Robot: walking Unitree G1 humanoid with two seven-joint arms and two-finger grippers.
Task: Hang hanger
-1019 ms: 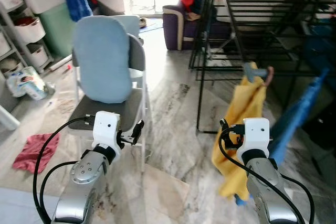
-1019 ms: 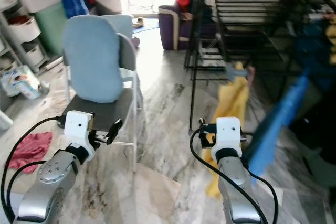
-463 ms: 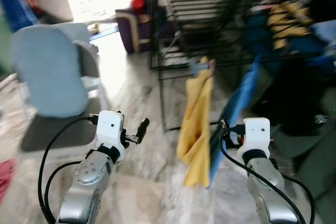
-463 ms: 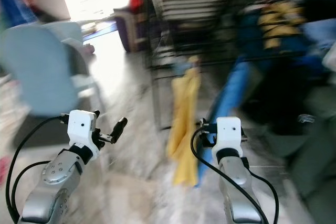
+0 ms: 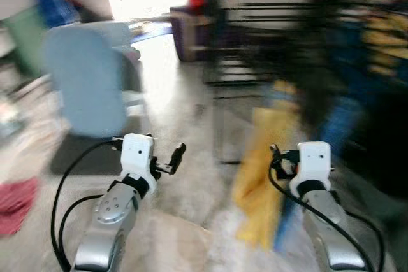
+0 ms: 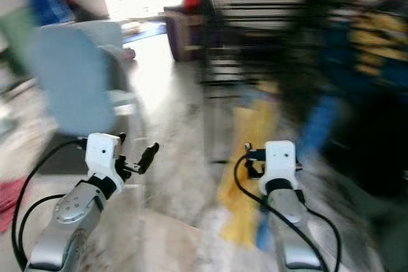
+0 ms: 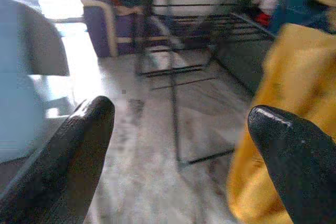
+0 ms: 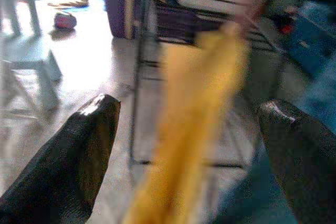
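Yellow garment (image 5: 264,176) hanging blurred by black drying rack (image 7: 178,40), left end effector (image 7: 178,129) and right end effector (image 8: 184,150) both spread, empty.

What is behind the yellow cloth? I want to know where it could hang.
Behind the yellow cloth stands a black drying rack, with blue cloth beside it. The view is blurred, and the cloth covers the rack's lower bars there.

The pale marble floor (image 5: 191,132) carried a black drying rack (image 7: 173,72) and a chair with a light-blue cushion (image 5: 89,87), standing near each other. A red cloth (image 5: 16,199) lay on it beside the chair. Farther back stood a purple sofa (image 7: 107,22).
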